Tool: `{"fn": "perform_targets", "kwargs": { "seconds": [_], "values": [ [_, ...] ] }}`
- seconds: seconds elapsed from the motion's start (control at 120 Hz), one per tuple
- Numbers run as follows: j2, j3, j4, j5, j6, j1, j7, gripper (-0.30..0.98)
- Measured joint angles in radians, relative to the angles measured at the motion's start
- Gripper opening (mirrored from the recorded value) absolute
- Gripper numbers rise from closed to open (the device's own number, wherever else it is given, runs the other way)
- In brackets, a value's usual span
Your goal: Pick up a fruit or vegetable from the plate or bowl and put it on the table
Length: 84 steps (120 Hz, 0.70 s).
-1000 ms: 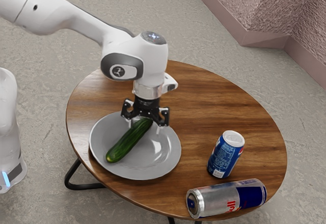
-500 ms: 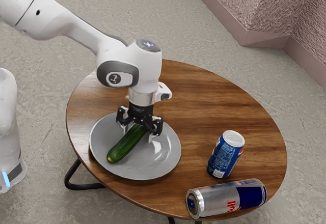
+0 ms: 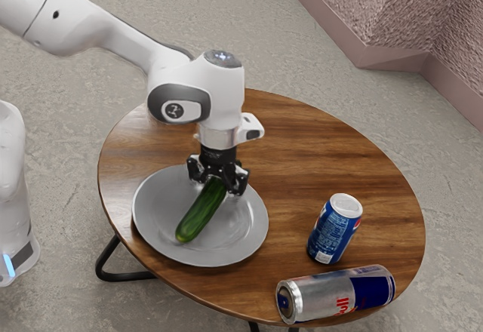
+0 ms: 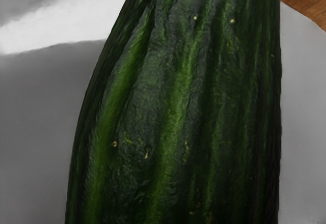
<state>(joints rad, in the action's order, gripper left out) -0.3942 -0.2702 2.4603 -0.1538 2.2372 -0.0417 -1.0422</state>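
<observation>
In the exterior view my gripper is over the back part of the grey plate, shut on the upper end of the green cucumber. From the fingers the cucumber slants down toward the exterior view's lower left, over the plate. Whether its far end touches the plate I cannot tell. The wrist view has the ribbed dark green cucumber large and close under the hand, with the plate on both sides of it. The round wooden table carries the plate.
A blue Pepsi can stands upright on the table, toward the exterior view's right of the plate. Near the table's edge, a silver and blue Red Bull can lies on its side. Bare wood stretches behind the Pepsi can.
Since the half-second-old picture, my hand has risen slightly and shifted toward the exterior view's right. The cucumber has moved the same way with it, and my fingers have closed in on it.
</observation>
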Motion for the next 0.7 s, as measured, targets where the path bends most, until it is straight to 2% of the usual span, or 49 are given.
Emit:
{"fn": "perform_targets", "kwargs": {
  "seconds": [0.1, 0.233, 0.3, 0.467, 0.575, 0.7],
  "values": [
    [-0.045, 0.033, -0.06, 0.032, -0.014, -0.072, -0.007, 0.17],
    [-0.051, 0.254, -0.138, 0.052, -0.037, -0.113, 0.007, 0.17],
    [-0.007, 0.33, -0.194, 0.056, -0.044, -0.125, 0.024, 0.18],
    [0.149, 0.39, -0.343, 0.058, -0.054, -0.166, 0.085, 0.18],
    [0.163, 0.395, -0.355, 0.055, -0.055, -0.162, 0.12, 0.45],
    [0.157, 0.396, -0.357, 0.053, -0.056, -0.162, 0.152, 0.59]
  ]
}}
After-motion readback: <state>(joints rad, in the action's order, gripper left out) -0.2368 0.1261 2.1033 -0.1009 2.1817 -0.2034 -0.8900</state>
